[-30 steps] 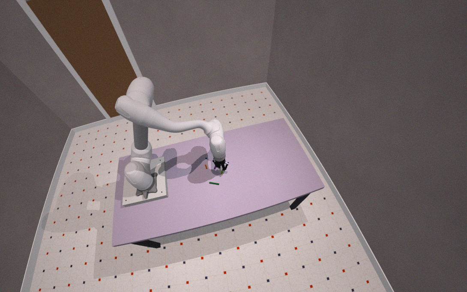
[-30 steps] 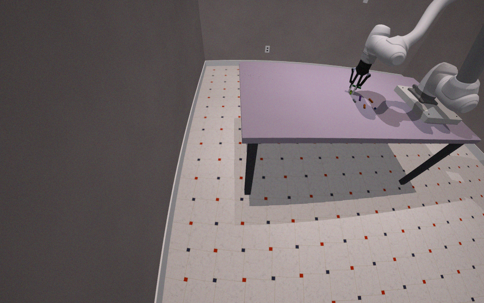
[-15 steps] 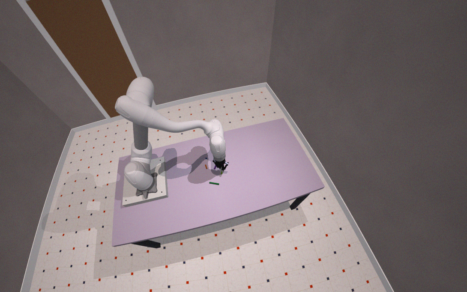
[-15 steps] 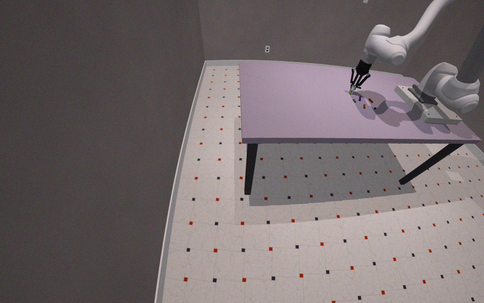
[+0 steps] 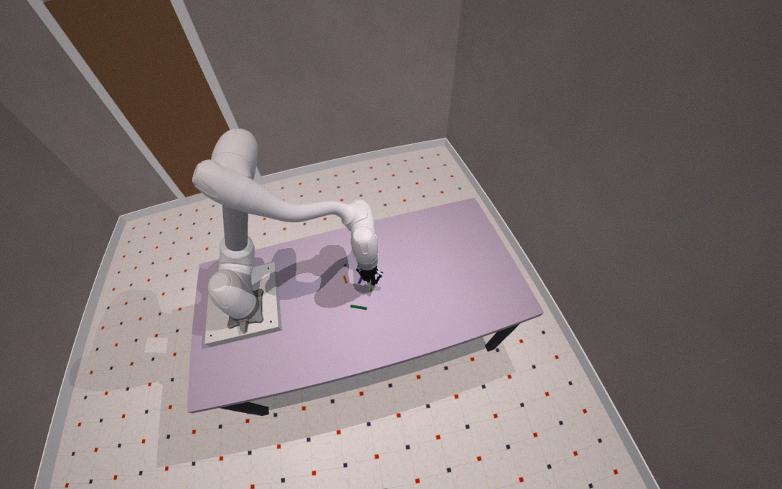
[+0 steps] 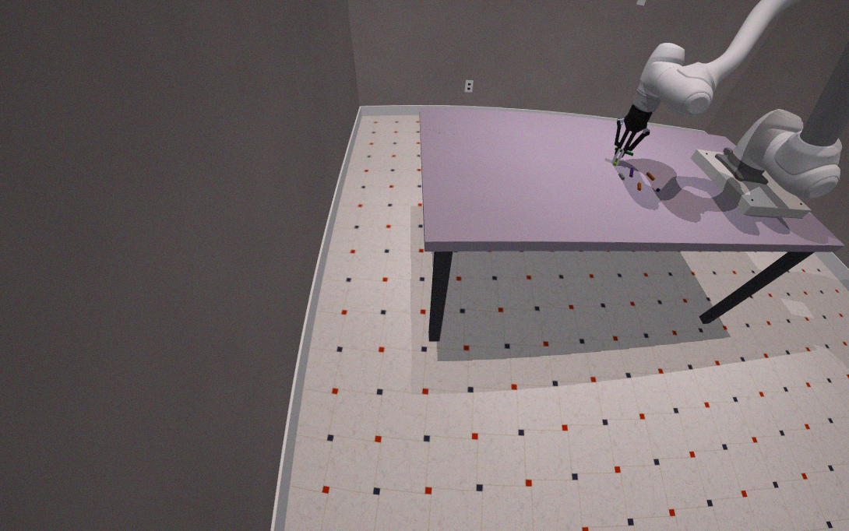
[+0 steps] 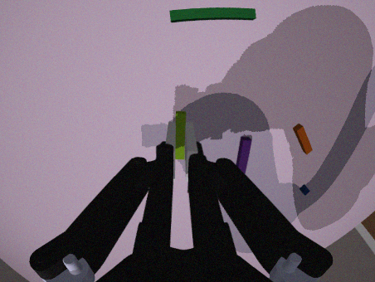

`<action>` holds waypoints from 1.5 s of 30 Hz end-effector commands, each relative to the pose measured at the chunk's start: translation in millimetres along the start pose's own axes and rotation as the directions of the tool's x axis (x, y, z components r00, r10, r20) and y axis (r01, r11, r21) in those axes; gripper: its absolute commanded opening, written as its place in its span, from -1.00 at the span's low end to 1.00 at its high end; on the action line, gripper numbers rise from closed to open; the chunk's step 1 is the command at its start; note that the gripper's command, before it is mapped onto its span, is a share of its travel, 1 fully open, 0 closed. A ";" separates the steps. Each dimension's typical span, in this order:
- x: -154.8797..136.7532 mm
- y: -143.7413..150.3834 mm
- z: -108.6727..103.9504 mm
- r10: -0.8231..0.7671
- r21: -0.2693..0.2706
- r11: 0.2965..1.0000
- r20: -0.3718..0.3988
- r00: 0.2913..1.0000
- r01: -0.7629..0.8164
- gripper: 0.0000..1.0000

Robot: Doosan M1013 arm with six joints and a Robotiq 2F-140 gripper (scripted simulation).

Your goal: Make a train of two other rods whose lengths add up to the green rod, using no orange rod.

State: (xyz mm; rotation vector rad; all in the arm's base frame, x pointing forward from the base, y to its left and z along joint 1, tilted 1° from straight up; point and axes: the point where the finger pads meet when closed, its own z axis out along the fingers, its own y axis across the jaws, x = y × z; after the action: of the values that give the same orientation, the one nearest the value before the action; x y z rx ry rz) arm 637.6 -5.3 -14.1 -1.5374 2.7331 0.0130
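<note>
The green rod (image 7: pixel 213 14) (image 5: pixel 358 307) lies flat on the purple table (image 5: pixel 437 270) (image 6: pixel 513 181), out ahead of my gripper. My gripper (image 7: pixel 180 133) (image 5: pixel 371 284) (image 6: pixel 617 159) is down at the table top. Its fingers are shut on the near end of the lime rod (image 7: pixel 180 133), which lies pointing towards the green rod. A purple rod (image 7: pixel 244 153) (image 6: pixel 632 170) lies just to the right of the fingers. An orange rod (image 7: pixel 302 138) (image 5: pixel 344 279) and a small blue rod (image 7: pixel 304 190) lie farther right, in the arm's shadow.
The arm's base plate (image 5: pixel 270 323) (image 6: pixel 751 197) stands on the table's end near the rods. In the exterior view a second small orange piece (image 6: pixel 639 185) lies near the purple rod. The table's far edge is well away.
</note>
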 end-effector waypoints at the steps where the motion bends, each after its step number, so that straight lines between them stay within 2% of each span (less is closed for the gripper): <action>1: 0.0 0.1 0.0 0.000 0.000 1.000 0.000 1.000 0.000 -0.94; 18: 0.0 0.1 -3.3 0.000 0.000 1.000 0.000 1.000 0.000 -0.94; 22: 0.0 0.1 -19.3 0.000 0.000 1.000 0.000 1.000 0.000 -0.94; 26: 0.0 0.0 -47.3 0.000 0.000 1.000 0.000 1.000 0.000 -0.94; 28: 0.0 0.0 -47.3 0.000 0.000 1.000 0.000 1.000 0.000 -0.94; 35: 0.0 0.0 -92.8 0.000 0.000 1.000 0.000 1.000 0.000 -0.94; 38: 0.0 0.0 -99.5 0.000 0.000 1.000 0.000 1.000 0.000 -0.94; 45: 0.0 0.0 -100.0 0.000 0.000 1.000 0.000 1.000 0.000 -0.94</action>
State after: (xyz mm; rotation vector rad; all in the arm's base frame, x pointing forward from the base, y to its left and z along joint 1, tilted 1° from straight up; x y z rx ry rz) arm 637.5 -6.3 85.6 -1.5374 2.7331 0.0131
